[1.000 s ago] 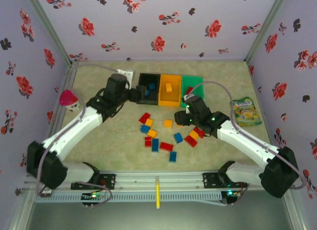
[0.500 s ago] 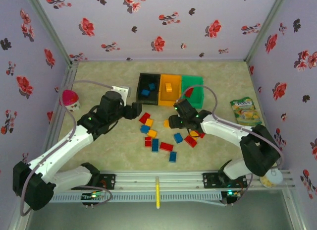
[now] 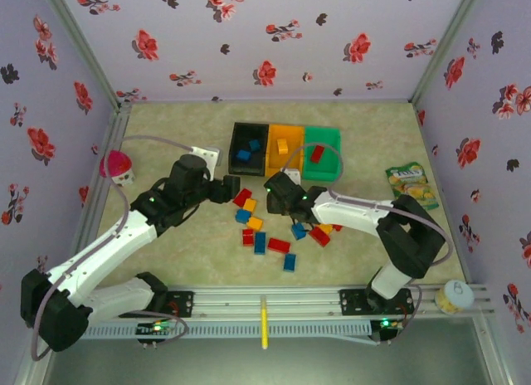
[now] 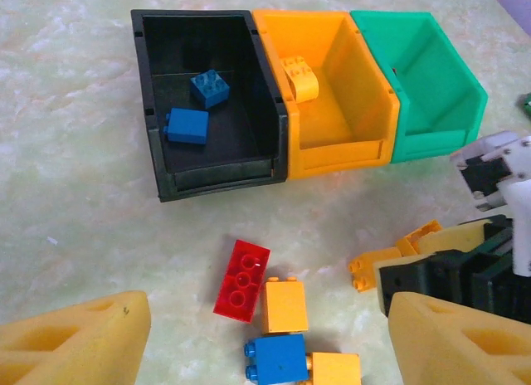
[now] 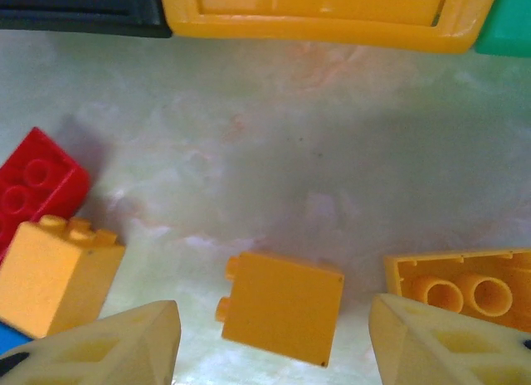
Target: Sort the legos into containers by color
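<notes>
— Two grippers, both apart. What are you holding?

— Nothing in either. My right gripper stands open over an orange-yellow brick. It lies on its side on the table, between my fingers and touching neither, just in front of the orange bin. My left gripper is also wide and empty, near a red brick in front of the black bin.

— How do you take the yellow one cleanly?

— Its studs point at one finger, so I judge a squeeze there may skew it. I'd turn my wrist a little to meet the flat faces, come straight down centred, and close slowly. An upturned yellow brick lies just beside the other finger. I'd keep that finger in the gap between the two so it isn't dragged along. Then I'd lift clear of the bin's wall before letting go.
</notes>
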Tool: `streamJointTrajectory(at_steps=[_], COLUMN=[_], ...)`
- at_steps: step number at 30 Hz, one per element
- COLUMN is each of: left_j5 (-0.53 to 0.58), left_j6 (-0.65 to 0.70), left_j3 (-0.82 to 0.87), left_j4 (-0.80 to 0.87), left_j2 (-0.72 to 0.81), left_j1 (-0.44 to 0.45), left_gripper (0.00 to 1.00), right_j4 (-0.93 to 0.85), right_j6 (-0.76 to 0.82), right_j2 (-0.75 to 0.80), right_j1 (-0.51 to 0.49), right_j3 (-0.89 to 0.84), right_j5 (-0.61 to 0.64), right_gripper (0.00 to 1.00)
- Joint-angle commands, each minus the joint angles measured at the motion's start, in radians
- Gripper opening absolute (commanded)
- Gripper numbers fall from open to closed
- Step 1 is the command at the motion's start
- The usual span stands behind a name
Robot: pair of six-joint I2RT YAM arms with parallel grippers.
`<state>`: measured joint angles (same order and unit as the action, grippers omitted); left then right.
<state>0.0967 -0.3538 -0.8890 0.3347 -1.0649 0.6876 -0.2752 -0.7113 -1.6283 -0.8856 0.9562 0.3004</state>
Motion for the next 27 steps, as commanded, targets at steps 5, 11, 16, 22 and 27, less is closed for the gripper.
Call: streamJointTrajectory(at_steps=[5,11,16,22,27], left_j5=[-0.012,-0.010,-0.008,-0.009,-0.009], left_j6=[0.050,0.049,0.054,0.061,0.062], left_j3=[-0.073,-0.067,-0.059,-0.061,-0.059], left_j4=[0.013,0.007,0.006,0.008,0.009], left_j2=[-0.054,-0.058,-0.049,-0.049,-0.047], left_j1=[0.018,0.029,0.031,0.031,0.031], left_gripper=[0.76,0.76,0.76,0.76,0.76], right_j4=[-0.060,-0.072,-0.072,-0.066,-0.053], right_j6=[-0.022,-0.028,-0.033,-0.042,-0.040], right_j2=[-0.066,-0.121,-0.152,-0.168,-0.175], right_j1=[-0.019,-0.018,-0.019,-0.018,-0.016], right_j3=[0.070,0.100,0.112,0.110,0.105], right_j5=[0.120,0.118,0.114,0.109,0.094], right_gripper=[0.64,0.64,0.64,0.63,0.57])
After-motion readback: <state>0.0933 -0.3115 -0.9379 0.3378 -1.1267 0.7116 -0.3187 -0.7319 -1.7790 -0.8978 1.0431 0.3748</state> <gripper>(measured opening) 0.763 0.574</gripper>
